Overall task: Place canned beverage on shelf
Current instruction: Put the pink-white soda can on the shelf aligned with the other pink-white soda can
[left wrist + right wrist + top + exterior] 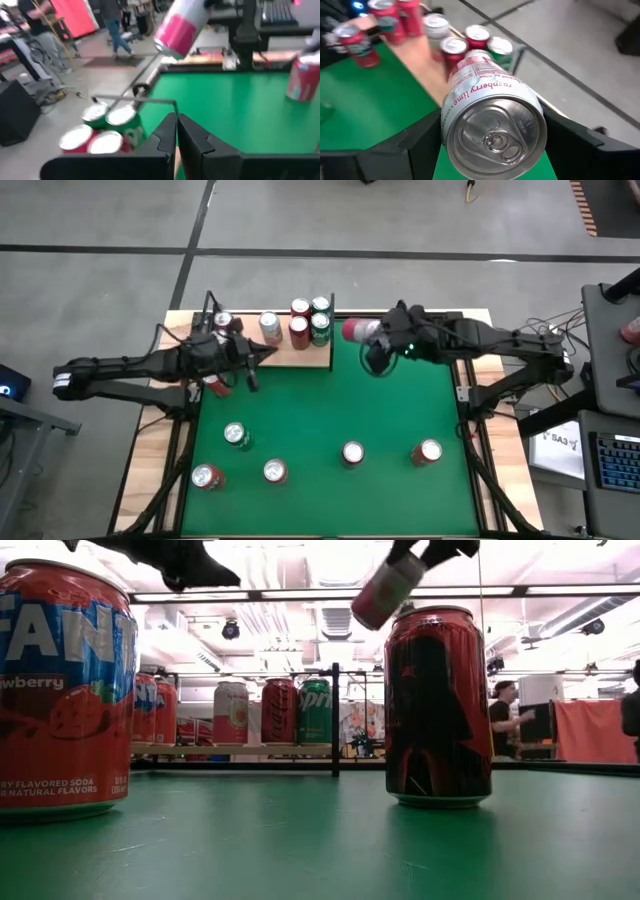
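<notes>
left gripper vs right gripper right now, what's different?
The left gripper is shut with nothing in it; the right gripper is shut on a pink and white can. The left gripper is in the air above the shelf's front edge; the right gripper is beside the shelf, over the green surface, holding its can tilted in the air. Both are dark and two-fingered.
</notes>
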You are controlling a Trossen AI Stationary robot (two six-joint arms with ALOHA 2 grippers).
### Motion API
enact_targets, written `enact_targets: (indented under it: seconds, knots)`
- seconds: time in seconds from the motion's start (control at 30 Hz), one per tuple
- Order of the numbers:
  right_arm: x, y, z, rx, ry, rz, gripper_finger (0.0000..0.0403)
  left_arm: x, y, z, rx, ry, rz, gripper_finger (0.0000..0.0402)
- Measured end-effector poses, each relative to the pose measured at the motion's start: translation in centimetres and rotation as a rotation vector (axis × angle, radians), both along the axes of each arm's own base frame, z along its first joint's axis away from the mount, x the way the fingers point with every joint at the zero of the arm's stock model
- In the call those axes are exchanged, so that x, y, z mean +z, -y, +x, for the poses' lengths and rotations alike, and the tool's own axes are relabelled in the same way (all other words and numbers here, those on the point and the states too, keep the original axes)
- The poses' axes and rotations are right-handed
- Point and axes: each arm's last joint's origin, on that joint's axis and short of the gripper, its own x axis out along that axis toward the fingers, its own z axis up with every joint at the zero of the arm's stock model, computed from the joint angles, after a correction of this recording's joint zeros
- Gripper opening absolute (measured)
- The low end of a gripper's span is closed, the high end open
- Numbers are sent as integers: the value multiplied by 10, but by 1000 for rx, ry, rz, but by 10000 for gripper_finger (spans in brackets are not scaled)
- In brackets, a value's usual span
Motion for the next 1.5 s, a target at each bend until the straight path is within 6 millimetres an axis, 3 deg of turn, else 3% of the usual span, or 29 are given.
enact_targets:
  seconds: [0.33,0.53,0.67,0.8,0.93,1.23,1.37,1.5]
  knots:
    - [-23,-23,46,128,-20,-68,279,-26,29,34,250,-150,192,0]
    - [-40,-23,65,146,-54,-51,279,-30,35,42,230,-150,213,1]
    - [-42,-24,72,161,-46,-37,279,-24,38,46,127,-124,184,21]
    - [-37,-25,79,177,23,-8,279,-15,41,52,25,-89,171,66]
    - [-31,-26,83,188,79,10,279,-17,45,63,-29,-109,192,138]
    - [-26,-25,83,183,96,3,279,-17,46,91,94,-200,304,316]
    - [-27,-25,82,179,87,2,279,-20,46,101,130,-234,332,350]
    - [-26,-25,83,181,97,4,279,-20,45,110,205,-250,356,352]
